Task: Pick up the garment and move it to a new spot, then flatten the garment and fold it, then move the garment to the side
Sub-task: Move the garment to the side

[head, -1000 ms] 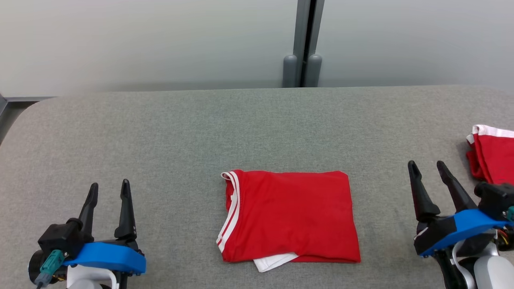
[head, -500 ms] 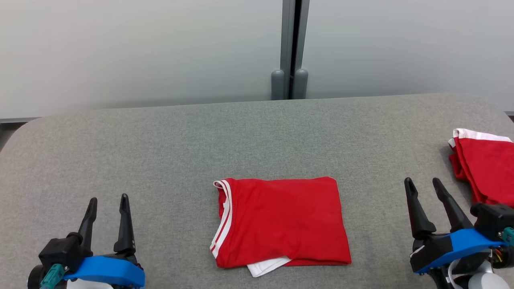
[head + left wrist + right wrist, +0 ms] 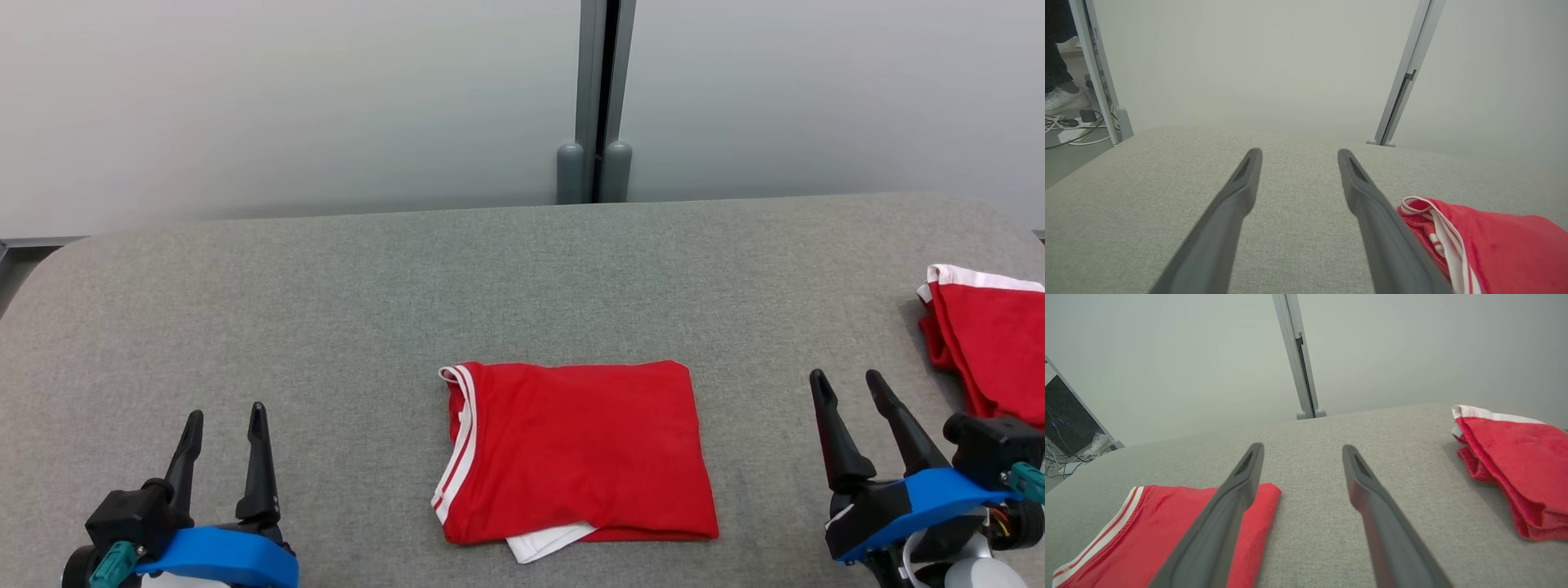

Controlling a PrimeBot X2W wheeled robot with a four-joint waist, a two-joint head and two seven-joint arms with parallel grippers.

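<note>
The left gripper [image 3: 225, 415] hangs low at the near left of the grey padded surface [image 3: 326, 278], its two dark fingers spread wide with nothing between them. The right gripper [image 3: 845, 382] mirrors it at the near right, just as wide and just as empty. Between them, well apart from both, the garment [image 3: 580, 449] lies in the middle of the surface as a neat red rectangle. Its striped trim [image 3: 457, 445] runs down the left edge, and a white flap [image 3: 551, 541] pokes out from under the near edge. A second red garment [image 3: 992, 343] sits folded at the far right, just beyond the right gripper.

From where I stand the flattening and folding are still to come, so what comes first is carrying the bundle to a new spot. To do that well, I would bring both grippers in from opposite sides and slip a finger beneath the whole stack. Each should pinch every layer together, the loose white flap included. Lifting level and only a little would keep the fold from sagging open. If it goes right, the risk is dropping it on the other red piece, so set it down short of that.
</note>
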